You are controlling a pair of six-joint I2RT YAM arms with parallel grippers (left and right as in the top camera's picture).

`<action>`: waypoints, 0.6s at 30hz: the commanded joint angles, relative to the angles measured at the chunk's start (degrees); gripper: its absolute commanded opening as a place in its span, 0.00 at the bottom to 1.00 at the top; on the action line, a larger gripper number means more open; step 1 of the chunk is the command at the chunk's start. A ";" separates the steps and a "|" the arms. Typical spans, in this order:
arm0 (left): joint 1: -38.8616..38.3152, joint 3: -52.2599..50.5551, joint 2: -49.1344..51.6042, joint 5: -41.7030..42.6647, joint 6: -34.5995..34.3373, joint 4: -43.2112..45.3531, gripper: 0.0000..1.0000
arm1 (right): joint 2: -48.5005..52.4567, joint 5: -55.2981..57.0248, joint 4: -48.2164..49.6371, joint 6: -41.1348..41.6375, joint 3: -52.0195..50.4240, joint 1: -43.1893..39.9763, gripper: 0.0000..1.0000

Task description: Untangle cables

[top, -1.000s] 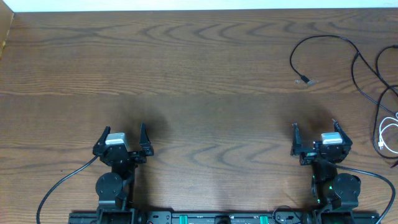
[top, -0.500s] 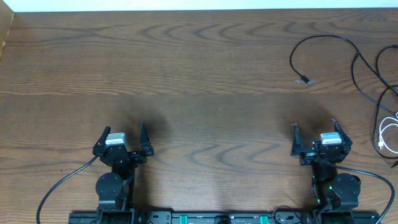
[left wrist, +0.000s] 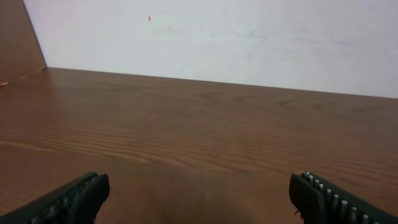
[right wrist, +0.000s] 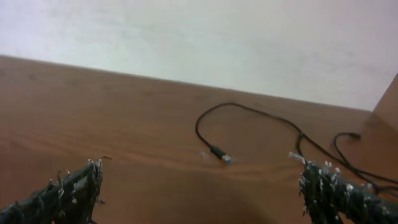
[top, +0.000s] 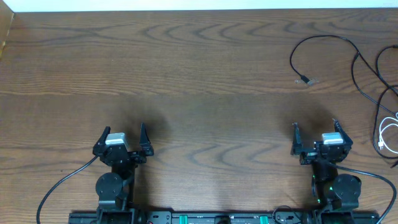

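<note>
At the far right of the tabletop: the cables, lying loose and flat on the wood. Among them, one long black cable, curving in an open loop and ending in a small plug, the part nearest to the middle of the tabletop. Further right, more black loops crossing each other close to the edge, partly cut off by the picture. Just below these, at the very right edge, a white cable, folded in a narrow loop and meeting a black strand; order of layers not possible to tell.

At the near edge, left side: the left fingers, spread fully wide, holding nothing, only bare wood between them. Same in the left wrist view: left fingers low in both corners, nothing between, a pale wall behind the far end of the tabletop. Well apart from all cables.

At the near edge, right side: the right fingers, also spread fully wide and gripping nothing. Nearer to the cables than the left ones, but touching none. In the right wrist view, right fingers low in both corners, and ahead of them the black cable with its plug resting on the wood, other black strands further right.
</note>
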 commanded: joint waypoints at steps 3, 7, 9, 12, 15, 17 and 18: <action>0.26 -0.90 -0.33 -0.79 0.35 -2.67 0.98 | -0.46 1.53 7.65 0.85 -0.26 1.42 0.99; 0.26 -0.90 -0.33 -0.79 0.33 -2.67 0.98 | -0.46 1.60 14.12 -2.75 -0.26 1.42 0.99; 0.26 -0.90 -0.33 -0.79 0.33 -2.67 0.98 | -0.46 1.60 13.60 -2.69 -0.26 1.42 0.99; 0.26 -0.90 -0.33 -0.76 0.33 -2.67 0.98 | -0.46 1.16 7.30 -1.79 -0.26 1.42 0.99; 0.26 -0.90 -0.33 -0.79 0.35 -2.67 0.98 | -0.46 1.18 0.76 -0.11 -0.26 1.46 0.99; 0.26 -0.90 -0.33 -0.76 0.33 -2.67 0.98 | -0.46 1.14 -2.21 0.31 -0.26 1.88 0.99; 0.26 -0.90 -0.33 -0.79 0.33 -2.67 0.98 | -0.46 0.72 -2.19 0.33 -0.28 2.14 0.99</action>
